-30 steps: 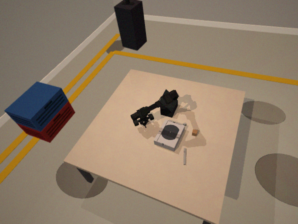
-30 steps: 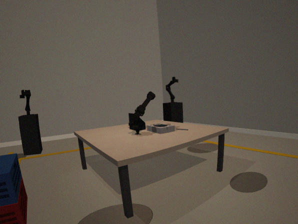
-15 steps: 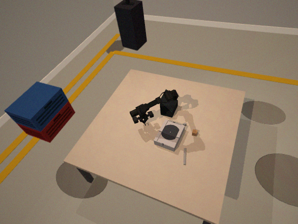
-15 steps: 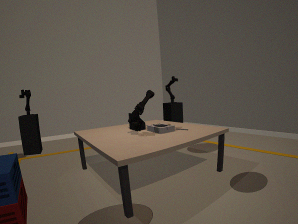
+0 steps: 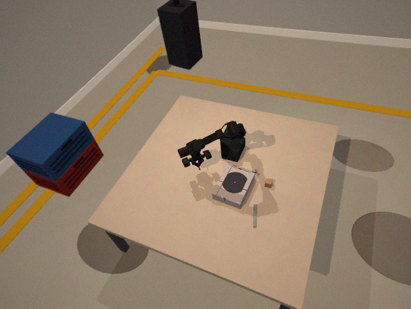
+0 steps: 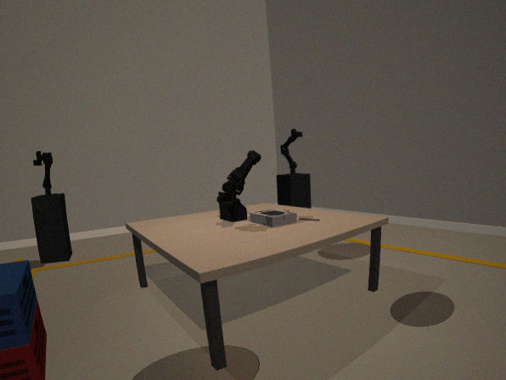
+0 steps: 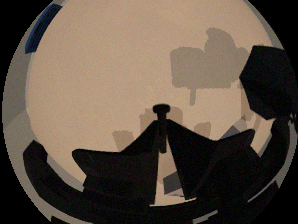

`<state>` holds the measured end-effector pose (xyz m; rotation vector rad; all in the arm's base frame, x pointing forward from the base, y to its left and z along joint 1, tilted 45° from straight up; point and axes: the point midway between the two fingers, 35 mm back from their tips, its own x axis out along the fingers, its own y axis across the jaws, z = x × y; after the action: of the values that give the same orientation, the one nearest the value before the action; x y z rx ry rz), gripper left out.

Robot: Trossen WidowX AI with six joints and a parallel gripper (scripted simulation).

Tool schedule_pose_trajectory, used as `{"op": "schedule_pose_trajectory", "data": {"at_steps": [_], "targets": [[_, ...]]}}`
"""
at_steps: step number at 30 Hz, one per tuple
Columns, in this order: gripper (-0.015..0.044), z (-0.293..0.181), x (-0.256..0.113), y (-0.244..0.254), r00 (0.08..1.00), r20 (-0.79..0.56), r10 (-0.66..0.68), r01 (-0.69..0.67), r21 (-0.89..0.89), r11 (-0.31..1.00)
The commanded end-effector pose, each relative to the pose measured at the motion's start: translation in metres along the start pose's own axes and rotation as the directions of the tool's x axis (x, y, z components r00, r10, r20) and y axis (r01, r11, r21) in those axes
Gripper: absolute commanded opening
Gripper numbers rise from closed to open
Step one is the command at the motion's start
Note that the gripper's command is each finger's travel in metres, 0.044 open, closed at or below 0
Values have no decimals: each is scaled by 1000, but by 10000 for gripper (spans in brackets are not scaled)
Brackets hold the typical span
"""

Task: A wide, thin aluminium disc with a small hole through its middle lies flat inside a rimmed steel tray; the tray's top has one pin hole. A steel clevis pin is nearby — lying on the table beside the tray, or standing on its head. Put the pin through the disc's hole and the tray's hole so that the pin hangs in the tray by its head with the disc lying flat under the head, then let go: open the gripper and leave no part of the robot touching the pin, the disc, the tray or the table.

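My 2 fingers [image 5: 197, 165] are nearly shut on 1 pin [image 7: 161, 109], held above the bench [image 5: 165, 214] [image 6: 255, 242]; 1 disc [image 5: 234, 181] [image 6: 272, 212] in 1 tray [image 5: 227, 201] [image 6: 273, 219], w/ 1 orange block [image 5: 268, 183] & 1 grey bar [image 5: 255, 216] [image 6: 309, 220] nearby.

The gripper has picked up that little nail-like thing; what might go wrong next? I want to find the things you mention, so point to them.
The pin [image 7: 162, 140] is pinched between narrow fingertips, so it could tilt or slip. The hole in the disc [image 5: 231, 186] [image 6: 272, 213] looks tiny, so a slightly off-centre pin might miss and nudge the disc. The gripper [image 5: 197, 165] [image 7: 161, 124] could also bump the tray's rim [image 5: 249, 198].
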<state>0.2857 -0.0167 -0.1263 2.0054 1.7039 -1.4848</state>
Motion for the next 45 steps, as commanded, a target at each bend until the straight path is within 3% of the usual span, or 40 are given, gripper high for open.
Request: {"op": "schedule_pose_trajectory", "data": {"at_steps": [1,45], "targets": [[0,0,-1,0,1000,3,1,-1,-4,1000],[0,0,68,0,1000,0,-2,2,-5,1000]]}}
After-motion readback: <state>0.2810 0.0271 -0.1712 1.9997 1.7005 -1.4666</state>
